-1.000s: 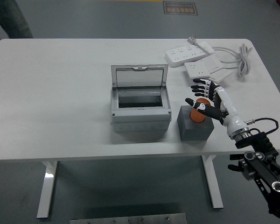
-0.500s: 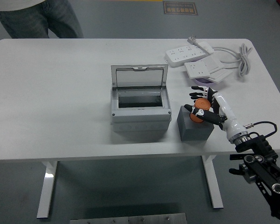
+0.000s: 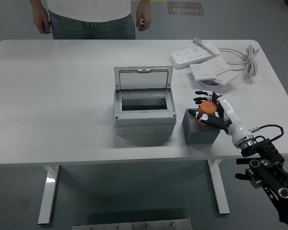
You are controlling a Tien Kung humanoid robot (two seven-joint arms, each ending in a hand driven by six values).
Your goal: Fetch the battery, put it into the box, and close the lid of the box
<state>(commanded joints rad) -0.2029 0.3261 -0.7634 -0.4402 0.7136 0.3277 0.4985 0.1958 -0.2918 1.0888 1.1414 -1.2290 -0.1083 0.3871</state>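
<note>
Head view, fetch step in hand. R. hand (image 3: 207,111) reaches in from lower right w/ fingers still open around the orange battery (image 3: 206,114), which sits on top of the dark grey block (image 3: 199,128) at the desk's (image 3: 62,110) near right. L. arm not in view. Grey box (image 3: 145,115) stands just left of the block, its clear lid (image 3: 143,79) hinged up at the far side, inside open and, as far as can be seen, holding nothing. Power strips (image 3: 201,60) w/ white cord (image 3: 247,60) lie at far right, well apart from the work. A person (image 3: 91,17) stands at the far edge, hands hanging, touching nothing. Judged: grasp not yet made, transfer not begun. Next move calls for closing the fingers on the battery, a lift clear of the block, a short carry left over the box's near wall, release inside, then lid swung down toward the robot.
</note>
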